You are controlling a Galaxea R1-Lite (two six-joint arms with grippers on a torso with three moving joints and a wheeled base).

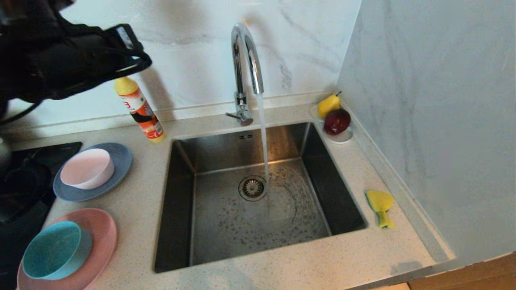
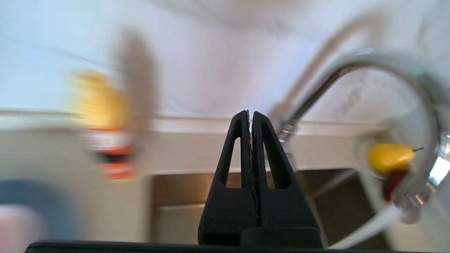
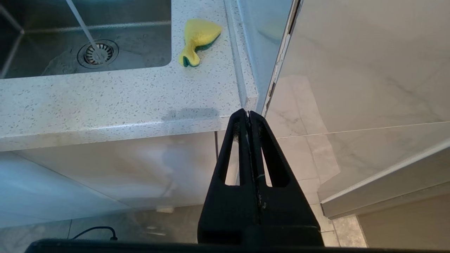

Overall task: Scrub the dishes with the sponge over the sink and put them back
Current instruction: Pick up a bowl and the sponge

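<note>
The steel sink (image 1: 225, 225) takes a stream of water from the tap. Left of it, a pale pink-white bowl (image 1: 86, 168) sits on a blue-grey plate (image 1: 119, 155). Nearer the counter's front, a teal bowl (image 1: 54, 249) sits on a pink plate (image 1: 102, 229). The yellow sponge (image 1: 381, 205) (image 3: 198, 38) lies twisted on the counter to the right of the sink. My left gripper (image 2: 250, 114) is shut and empty. It hangs in the air high at the back left, above the bottle, its arm (image 1: 80, 56) well above the dishes. My right gripper (image 3: 248, 113) is shut and empty, parked higher than the counter top, just out past its front edge.
The chrome faucet (image 1: 244, 60) arches over the sink's back edge. An orange and yellow detergent bottle (image 1: 139, 108) stands by the back wall. A white saucer (image 1: 342, 139) holds a pear and a dark red fruit in the back right corner. A black hob (image 1: 20, 181) lies at the far left.
</note>
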